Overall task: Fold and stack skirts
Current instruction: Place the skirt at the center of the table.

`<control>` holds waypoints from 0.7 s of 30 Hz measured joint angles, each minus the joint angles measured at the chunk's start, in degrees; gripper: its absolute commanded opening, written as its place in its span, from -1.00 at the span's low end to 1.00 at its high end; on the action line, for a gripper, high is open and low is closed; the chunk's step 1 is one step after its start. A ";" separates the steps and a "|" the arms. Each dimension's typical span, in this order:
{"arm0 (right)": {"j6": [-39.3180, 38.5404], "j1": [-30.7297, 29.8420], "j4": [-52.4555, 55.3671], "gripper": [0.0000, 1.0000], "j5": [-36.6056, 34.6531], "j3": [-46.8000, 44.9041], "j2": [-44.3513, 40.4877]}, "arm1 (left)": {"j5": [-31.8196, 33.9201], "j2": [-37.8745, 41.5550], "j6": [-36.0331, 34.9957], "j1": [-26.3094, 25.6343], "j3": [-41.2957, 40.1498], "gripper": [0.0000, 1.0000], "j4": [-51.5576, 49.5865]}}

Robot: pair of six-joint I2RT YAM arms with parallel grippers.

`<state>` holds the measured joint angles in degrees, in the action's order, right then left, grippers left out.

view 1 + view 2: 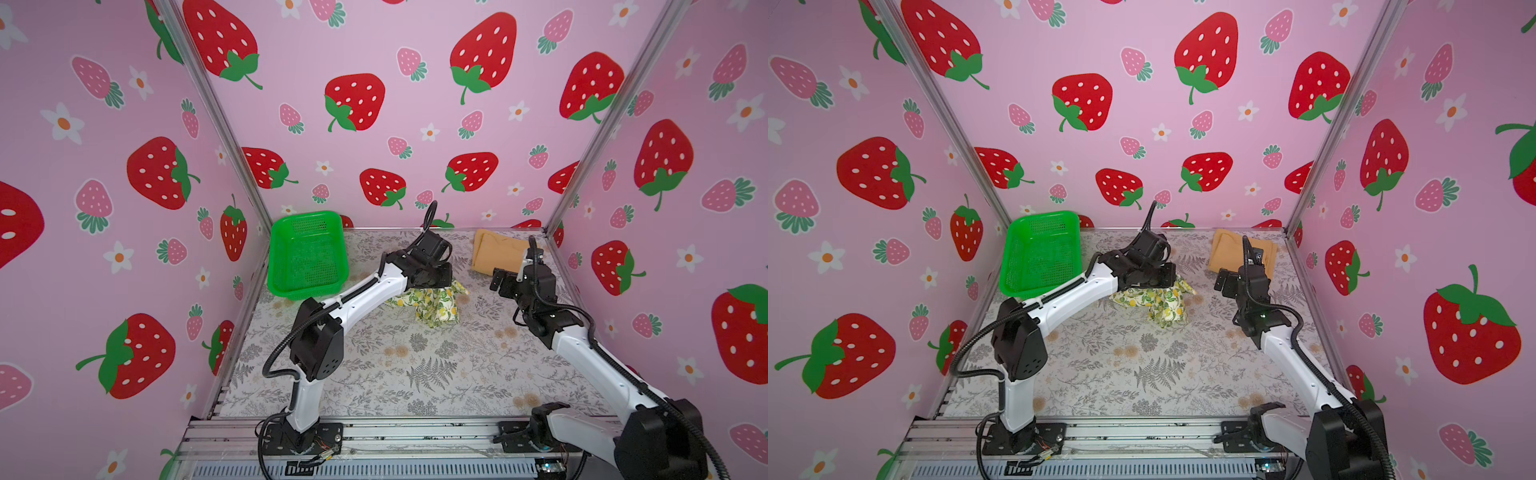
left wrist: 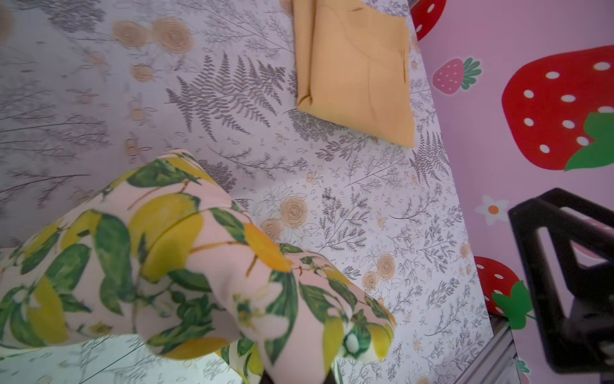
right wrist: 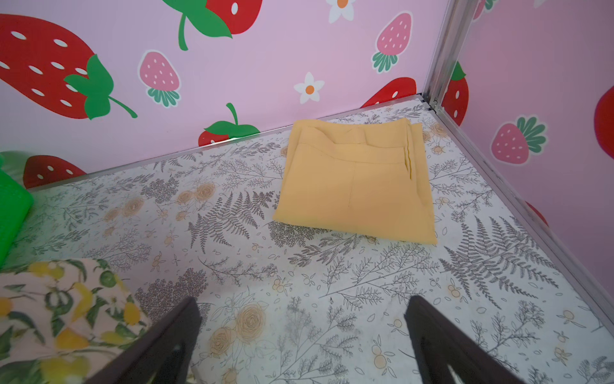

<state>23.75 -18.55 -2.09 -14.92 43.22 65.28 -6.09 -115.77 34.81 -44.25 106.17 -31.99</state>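
Note:
The cream skirt printed with lemons [image 1: 432, 305] [image 1: 1158, 301] hangs bunched in mid-table, its lower folds resting on the floral cloth. My left gripper [image 1: 442, 279] is shut on its upper part. In the left wrist view the lemon skirt [image 2: 199, 266] covers the jaws. The mustard-yellow skirt [image 1: 496, 253] [image 1: 1227, 253] [image 3: 355, 179] [image 2: 358, 73] lies folded flat in the far right corner. My right gripper [image 1: 500, 282] [image 3: 302, 302] hovers open just short of it, nothing between its fingers, with the lemon skirt [image 3: 59, 316] off to its side.
A green mesh basket [image 1: 307, 216] [image 1: 1038, 218] leans at the far left corner against the wall. Pink strawberry walls with metal posts close in three sides. The arm bases sit on a metal rail [image 1: 415, 432] at the near edge.

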 measured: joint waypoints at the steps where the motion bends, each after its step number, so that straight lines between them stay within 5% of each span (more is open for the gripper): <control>1: -0.02 0.26 0.00 0.99 -0.02 -0.28 -0.02 | -0.55 -1.99 0.22 -0.79 1.86 -0.77 0.50; 3: -0.20 0.55 0.02 0.99 -0.04 -0.74 -0.02 | -1.75 -5.99 0.85 -2.27 5.75 -0.45 0.83; 6: -0.42 0.92 0.02 0.99 -0.07 -1.11 -0.02 | -3.50 -11.82 1.75 -3.93 11.80 -0.21 1.03; 9: -0.61 1.09 0.04 0.99 -0.20 -1.14 -0.26 | -4.98 -14.27 2.23 -4.83 12.72 0.39 1.31; 14: -1.60 1.09 0.04 0.99 -0.33 -1.18 -2.25 | -5.57 -10.54 2.91 -3.23 6.34 0.48 2.91; 21: -1.99 -1.29 0.02 0.99 1.99 -1.18 -1.05 | -5.25 5.11 4.35 5.86 -9.07 0.51 7.82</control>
<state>21.76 -19.84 -2.07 -12.93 42.04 64.23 -11.33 -110.65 39.16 -38.39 97.10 -24.16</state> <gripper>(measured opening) 0.996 0.756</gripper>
